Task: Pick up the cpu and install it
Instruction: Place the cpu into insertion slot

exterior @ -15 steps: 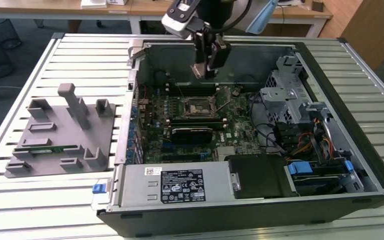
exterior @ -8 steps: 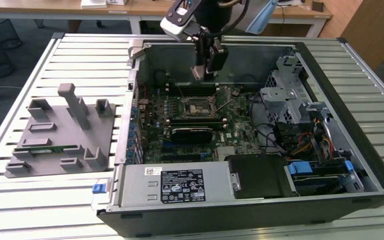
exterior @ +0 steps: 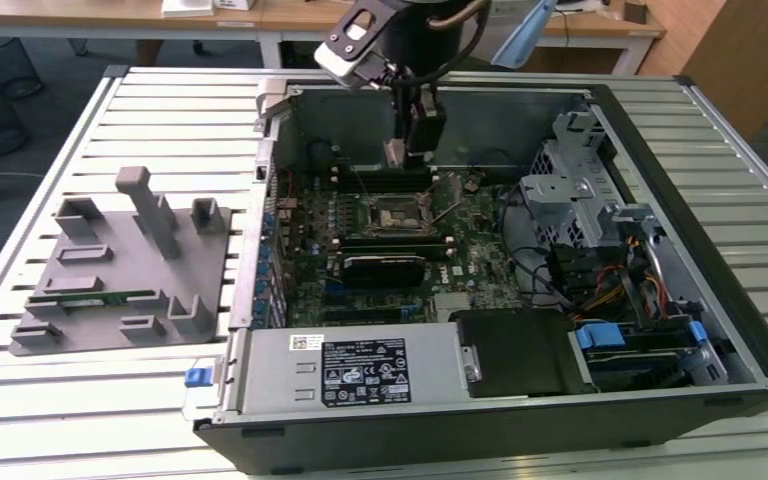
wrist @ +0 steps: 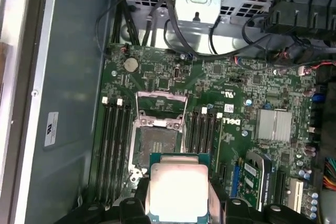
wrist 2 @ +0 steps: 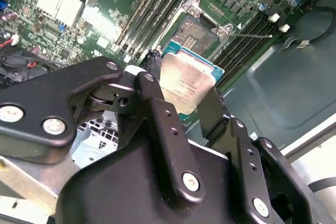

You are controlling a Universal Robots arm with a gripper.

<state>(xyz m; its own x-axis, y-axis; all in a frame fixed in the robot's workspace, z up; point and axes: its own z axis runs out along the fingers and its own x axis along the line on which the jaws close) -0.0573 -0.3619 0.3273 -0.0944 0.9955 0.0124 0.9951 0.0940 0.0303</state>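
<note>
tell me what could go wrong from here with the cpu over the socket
1. The gripper grips the cpu by two edges above the open socket; a slip could drop it onto the contacts.
2. It is not seated yet; lowered slightly off-square, it might sit crooked.
3. The raised load plate and its lever stand beside the socket; a finger could catch them.

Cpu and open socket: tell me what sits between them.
Nothing sits between them. In the first wrist view the cpu, held by the tool, hangs just short of the open socket, with only the socket's own frame edge between.
</note>
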